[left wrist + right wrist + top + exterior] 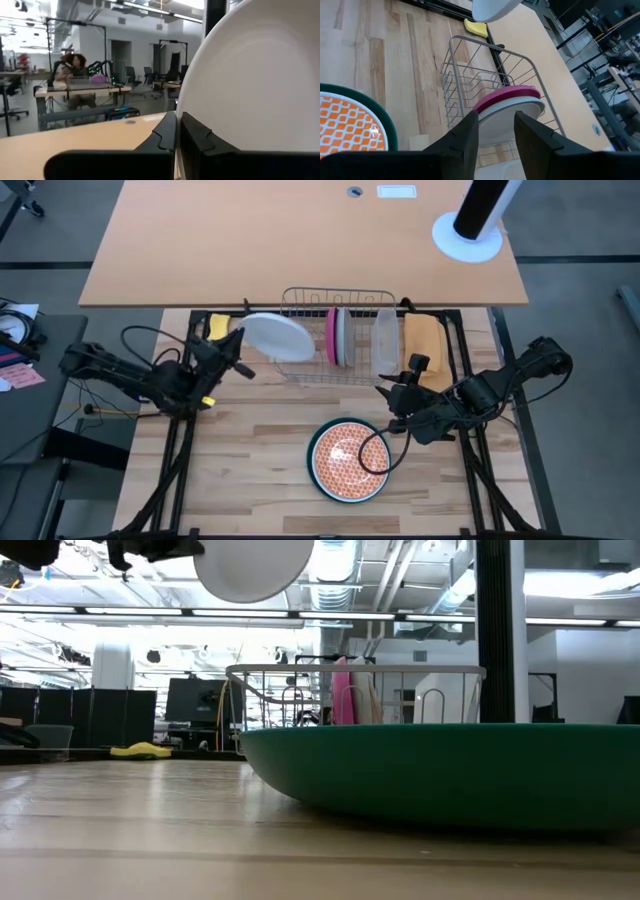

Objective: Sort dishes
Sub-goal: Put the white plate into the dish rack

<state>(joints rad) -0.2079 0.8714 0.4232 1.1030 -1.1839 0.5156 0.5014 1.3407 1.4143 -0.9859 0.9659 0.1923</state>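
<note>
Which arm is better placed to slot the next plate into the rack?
Left. Its claw holds the white plate raised at the wire rack's left end. The right claw is open, empty, beside the orange-patterned plate lying on the table.

White plate (277,337): round, plain, lifted off the table and tilted, upper left of centre in the high view, at the left end of the wire rack
Magenta pink plate (331,337) and pale grey plate (343,337): standing on edge side by side in the rack, centre of the high view, pink on the left
Orange-patterned plate (346,459): lying flat, nested on a dark green plate (318,444) whose rim rings it, lower centre on the wooden table
</note>
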